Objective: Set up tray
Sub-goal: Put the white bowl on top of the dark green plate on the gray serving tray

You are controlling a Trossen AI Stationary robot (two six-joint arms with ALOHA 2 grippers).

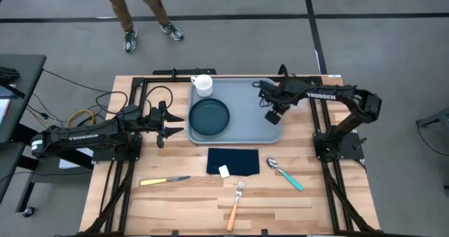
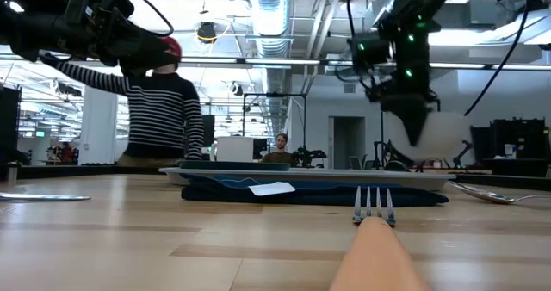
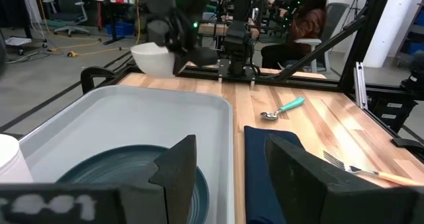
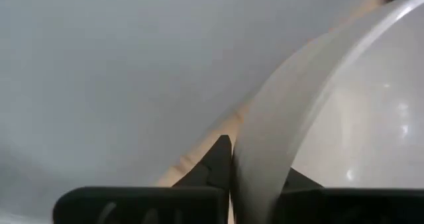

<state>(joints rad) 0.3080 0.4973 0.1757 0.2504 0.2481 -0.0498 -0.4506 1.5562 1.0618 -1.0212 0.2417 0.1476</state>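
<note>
The light blue-grey tray [image 1: 242,97] lies on the far middle of the wooden table. On it rest a dark round plate [image 1: 209,118] and a white cup [image 1: 203,85]. My right gripper [image 1: 272,114] hovers over the tray's right part, shut on a white bowl [image 3: 154,57], also seen in the low view [image 2: 439,132]. My left gripper [image 1: 172,125] waits open just off the tray's left edge, beside the plate [image 3: 132,168]. In front of the tray lies a navy napkin [image 1: 233,161]. My right gripper [image 4: 255,161] has the white bowl by its rim wall [image 4: 265,144], pinched with one finger [image 4: 298,181] inside the bowl and the other finger [image 4: 217,159] outside. The bowl [image 2: 439,132] is lifted clear above the tray, tilted.
A small white piece [image 1: 224,171] lies on the napkin. A teal-handled spoon [image 1: 284,174] lies to its right, an orange-handled fork [image 1: 235,205] near the front edge, a yellow-handled knife [image 1: 165,181] front left. A person [image 2: 159,110] stands beyond the table's far edge.
</note>
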